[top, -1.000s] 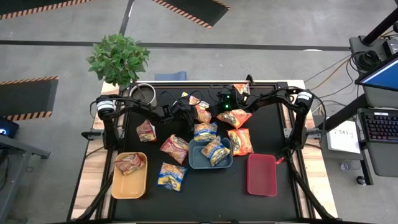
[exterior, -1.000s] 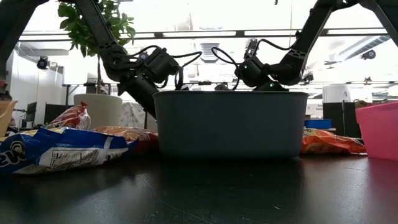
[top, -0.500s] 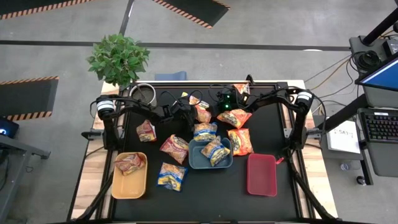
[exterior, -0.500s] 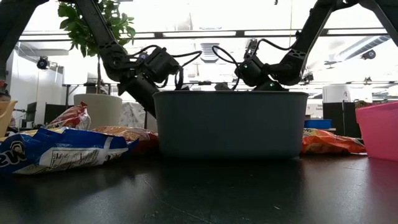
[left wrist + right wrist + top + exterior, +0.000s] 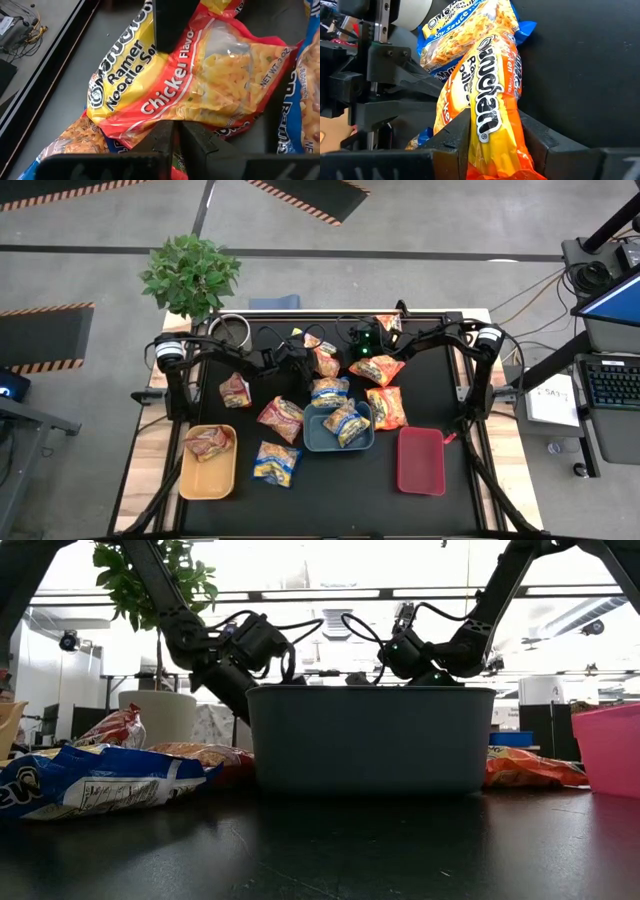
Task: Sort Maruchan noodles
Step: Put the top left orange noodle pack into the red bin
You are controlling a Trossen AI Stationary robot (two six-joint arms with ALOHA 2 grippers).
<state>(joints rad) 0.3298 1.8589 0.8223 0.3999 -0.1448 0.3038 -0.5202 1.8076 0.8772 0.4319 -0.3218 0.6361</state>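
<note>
Ramen packets lie scattered on the black table: orange ones (image 5: 325, 362), (image 5: 377, 368), (image 5: 386, 408), blue ones (image 5: 330, 390), (image 5: 276, 463), red ones (image 5: 281, 418), (image 5: 235, 390). One blue packet (image 5: 346, 423) lies in the blue tray (image 5: 312, 442), and a red one (image 5: 208, 442) in the yellow tray (image 5: 205, 478). My left gripper (image 5: 300, 365) and right gripper (image 5: 360, 355) are low near the far middle, facing each other. Each is shut on an orange packet; whether it is the same one, I cannot tell. My left gripper (image 5: 176, 140) pinches the near edge (image 5: 172, 117) of an orange-and-yellow chicken-flavour packet between its two fingers. The packet lies flat, face up, on other packets. My right gripper (image 5: 492, 145) holds an orange packet (image 5: 490, 105) between both fingers, which lie along its length. The packet stretches away from the gripper over a blue packet (image 5: 450, 35).
The red tray (image 5: 421, 460) stands at the near right with no packets in it. A potted plant (image 5: 190, 275) sits at the far left corner. The blue tray's wall (image 5: 370, 740) fills the middle of the low view.
</note>
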